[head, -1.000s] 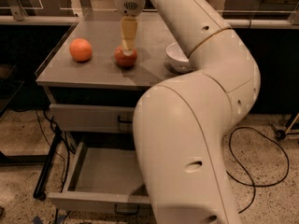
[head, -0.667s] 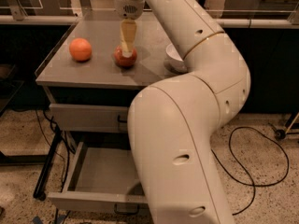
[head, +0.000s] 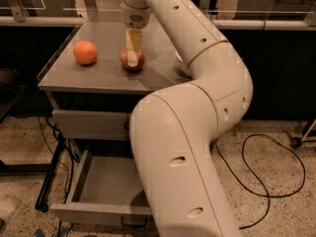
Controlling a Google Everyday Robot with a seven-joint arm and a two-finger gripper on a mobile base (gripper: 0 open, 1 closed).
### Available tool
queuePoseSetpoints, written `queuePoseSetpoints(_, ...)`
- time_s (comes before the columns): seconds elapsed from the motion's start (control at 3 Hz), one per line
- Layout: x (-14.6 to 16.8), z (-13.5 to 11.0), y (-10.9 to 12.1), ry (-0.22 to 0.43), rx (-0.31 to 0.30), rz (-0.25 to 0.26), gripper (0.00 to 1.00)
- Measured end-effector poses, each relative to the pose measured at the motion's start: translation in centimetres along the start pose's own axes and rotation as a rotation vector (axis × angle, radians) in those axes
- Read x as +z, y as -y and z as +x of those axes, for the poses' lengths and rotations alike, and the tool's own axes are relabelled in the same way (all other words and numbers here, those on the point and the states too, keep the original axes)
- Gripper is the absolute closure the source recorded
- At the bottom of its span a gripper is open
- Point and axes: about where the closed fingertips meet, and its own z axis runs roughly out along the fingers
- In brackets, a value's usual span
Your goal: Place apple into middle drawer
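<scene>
The apple point(head: 141, 60), red with yellowish patches, sits on the grey worktop point(head: 103, 78), roughly midway along it from left to right and a little back from the front edge. The pincer point(head: 132, 59) comes straight down onto it from above, its pale yellow tip lying over the apple's top and front, touching or nearly touching the fruit. Whether the pincer has the apple clamped or merely rests against it, I cannot tell from this angle. To the left of the apple, clearly apart from it, lies a plain orange round fruit point(head: 85, 52) on the same worktop. Under the worktop the upper drawer front point(head: 89, 125) is pushed in flush. Below it the middle drawer point(head: 94, 214) is pulled well out, its shallow grey interior facing up. The robot's thick white arm point(head: 197, 107) rises from the lower foreground, bends at the right and reaches back over the worktop, hiding the right-hand part of both drawers. A black cable point(head: 276, 181) loops across the speckled floor point(head: 256, 216) at the right.
</scene>
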Motion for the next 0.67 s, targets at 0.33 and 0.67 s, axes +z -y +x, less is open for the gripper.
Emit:
queuePoseSetpoints(0.33, 1.4, 0.0, -0.2, 0.006, 0.007, -0.022, 0.0)
queuePoseSetpoints(0.67, 2.5, -0.1, -0.4, 0.009, 0.011, -0.043, 0.0)
